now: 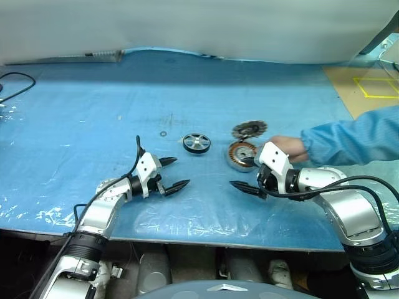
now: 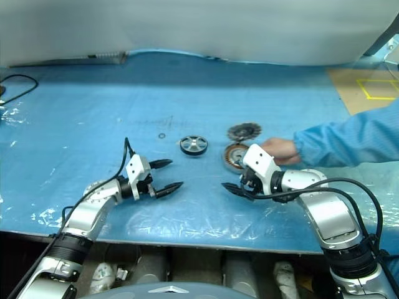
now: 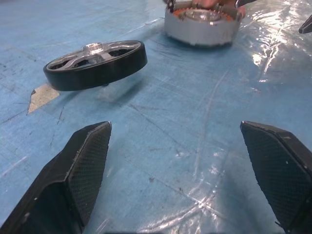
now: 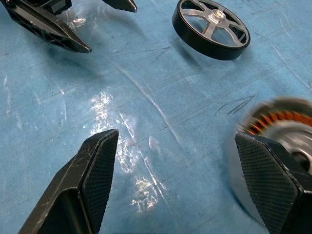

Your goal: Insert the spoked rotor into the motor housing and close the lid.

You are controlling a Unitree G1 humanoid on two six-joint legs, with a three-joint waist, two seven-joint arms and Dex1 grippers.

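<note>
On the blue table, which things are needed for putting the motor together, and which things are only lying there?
For the job:
- spoked rotor
- motor housing, with a person's hand at it
- lid

Only lying about:
- small ring on the blue sheet
- black cable at the table's far left

Spoked rotor [image 4: 211, 29]: matt black rim, shiny metal spokes. Motor housing [image 3: 201, 25]: brushed metal wall. Tabletop [image 1: 93, 106]: glossy blue plastic sheet.
</note>
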